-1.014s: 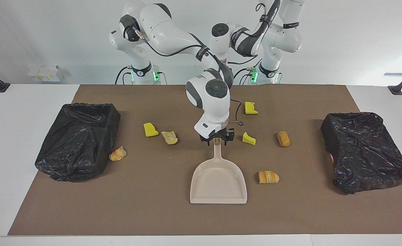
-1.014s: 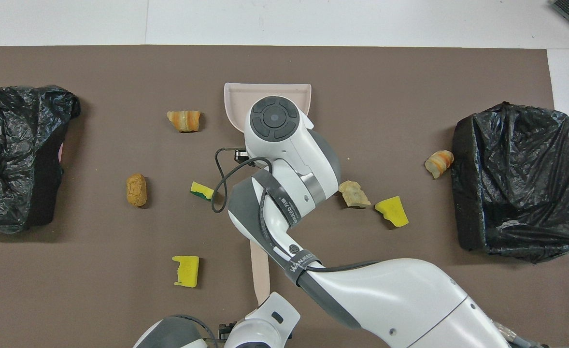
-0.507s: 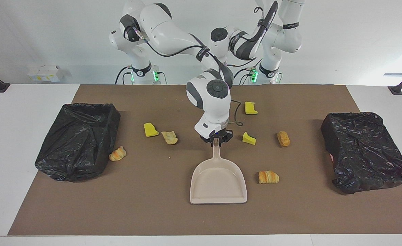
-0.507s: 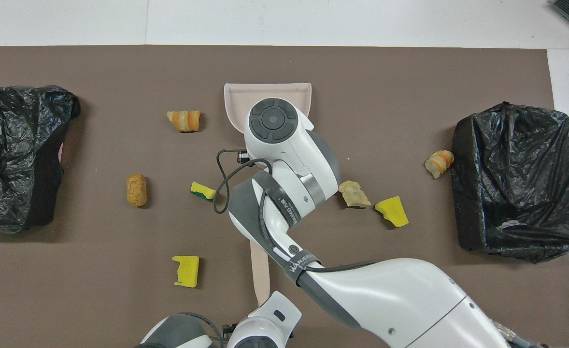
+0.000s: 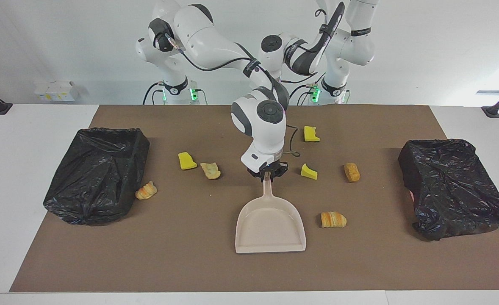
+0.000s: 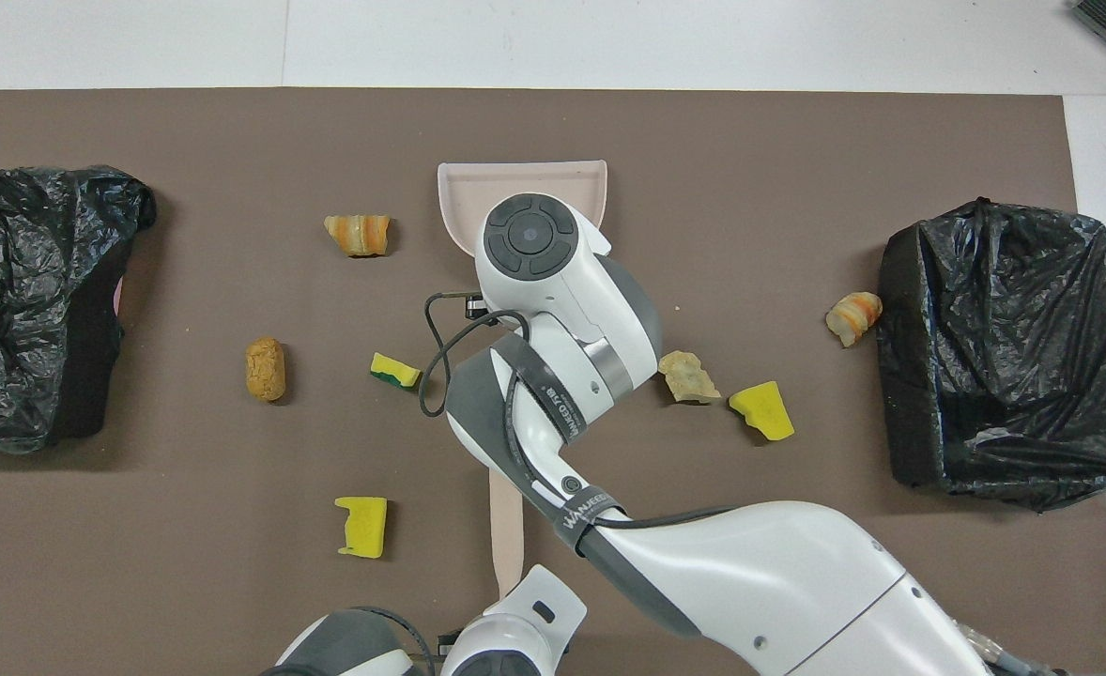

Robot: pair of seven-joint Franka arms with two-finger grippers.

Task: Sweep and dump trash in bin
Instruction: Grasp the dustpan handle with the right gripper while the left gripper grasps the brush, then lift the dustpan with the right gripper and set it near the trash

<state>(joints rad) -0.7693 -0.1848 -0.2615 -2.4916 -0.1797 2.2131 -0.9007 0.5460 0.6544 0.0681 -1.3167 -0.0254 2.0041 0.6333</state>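
My right gripper (image 5: 267, 175) is shut on the handle end of the beige dustpan (image 5: 270, 226), which lies flat mid-table; my arm hides the handle in the overhead view (image 6: 520, 183). Three yellow sponge chunks (image 5: 187, 161) (image 5: 311, 134) (image 5: 309, 171) and several bread pieces (image 5: 210, 170) (image 5: 146, 190) (image 5: 351, 172) (image 5: 333, 219) lie scattered around it. My left gripper (image 6: 511, 634) is over the near end of a beige brush handle (image 6: 506, 526); its hand is hidden in the facing view.
Two bins lined with black bags stand on the brown mat, one at the right arm's end (image 5: 97, 173) and one at the left arm's end (image 5: 453, 186). A croissant piece lies against the first bin.
My right gripper's fingers have closed on the dustpan handle, and the dustpan has shifted very slightly. The trash has not moved.
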